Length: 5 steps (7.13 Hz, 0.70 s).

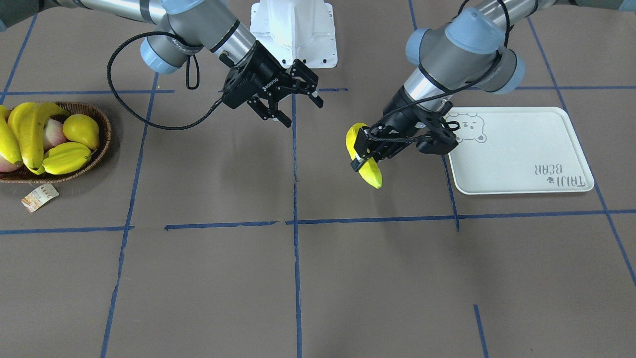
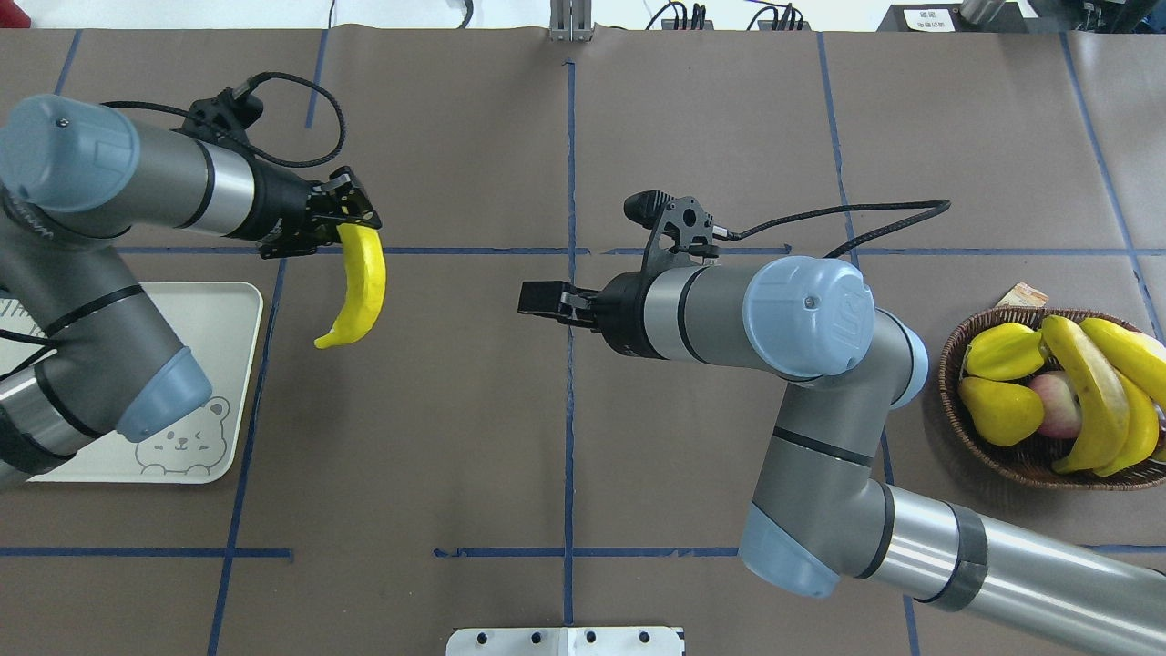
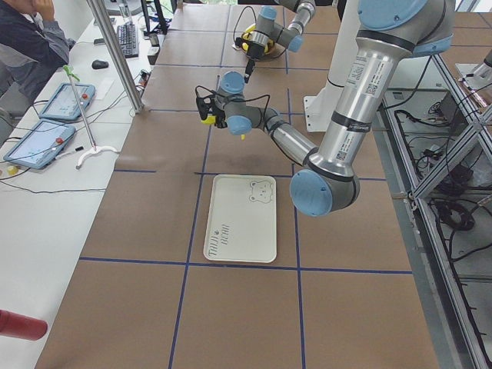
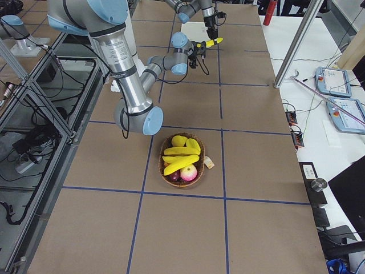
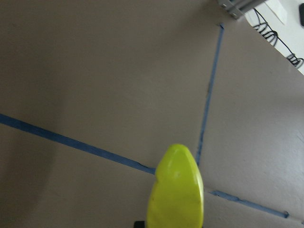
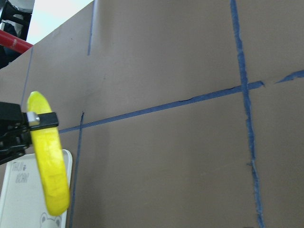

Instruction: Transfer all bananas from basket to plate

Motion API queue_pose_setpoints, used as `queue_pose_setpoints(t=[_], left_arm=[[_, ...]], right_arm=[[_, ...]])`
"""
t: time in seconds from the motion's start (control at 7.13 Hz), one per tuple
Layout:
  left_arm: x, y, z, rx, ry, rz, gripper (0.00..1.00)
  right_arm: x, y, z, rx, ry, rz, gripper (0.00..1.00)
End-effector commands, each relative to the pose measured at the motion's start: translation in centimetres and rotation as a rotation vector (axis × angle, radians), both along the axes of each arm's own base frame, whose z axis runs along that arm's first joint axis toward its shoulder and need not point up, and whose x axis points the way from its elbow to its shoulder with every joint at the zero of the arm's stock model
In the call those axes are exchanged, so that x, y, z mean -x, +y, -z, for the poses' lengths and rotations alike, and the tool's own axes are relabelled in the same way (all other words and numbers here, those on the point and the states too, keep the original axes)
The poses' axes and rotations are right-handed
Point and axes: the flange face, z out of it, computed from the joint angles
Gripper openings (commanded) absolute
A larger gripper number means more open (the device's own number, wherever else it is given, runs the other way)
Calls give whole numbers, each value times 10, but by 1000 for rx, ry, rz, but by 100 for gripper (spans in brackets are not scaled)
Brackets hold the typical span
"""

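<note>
My left gripper (image 1: 360,154) is shut on a long yellow banana (image 1: 365,161) and holds it above the table, just beside the plate (image 1: 521,149). From overhead the banana (image 2: 362,287) hangs from the left gripper (image 2: 351,232), right of the pale bear-print plate (image 2: 232,319). Nothing lies on the plate. More bananas (image 2: 1089,392) rest in the wicker basket (image 2: 956,351) at the far right. My right gripper (image 1: 298,109) hangs open and empty over the table's middle, between basket and plate. The held banana (image 5: 176,190) fills the bottom of the left wrist view.
A yellow starfruit (image 1: 67,158), a yellow pear-like fruit (image 1: 80,130) and a pink apple (image 2: 1057,405) share the basket with the bananas. A paper tag (image 1: 39,197) lies by its rim. The white robot base (image 1: 293,30) stands at the table's edge. A person (image 3: 31,42) sits beside the table.
</note>
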Motion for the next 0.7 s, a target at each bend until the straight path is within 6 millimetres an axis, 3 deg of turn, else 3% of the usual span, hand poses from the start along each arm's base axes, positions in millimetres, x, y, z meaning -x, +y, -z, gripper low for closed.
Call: queue_pose_setpoints(t=[0.0, 0.28, 0.42, 0.56], left_arm=[[51, 0, -30, 156, -105, 14, 0], [94, 32, -136, 170, -329, -94, 0], [128, 29, -169, 176, -376, -86, 0], [154, 34, -207, 194, -418, -90, 0]], right_arm=[[-32, -5, 5, 88, 181, -23, 99], [-63, -20, -2, 109, 310, 10, 99], [-72, -20, -19, 100, 338, 15, 99], [-73, -20, -22, 100, 338, 17, 99]])
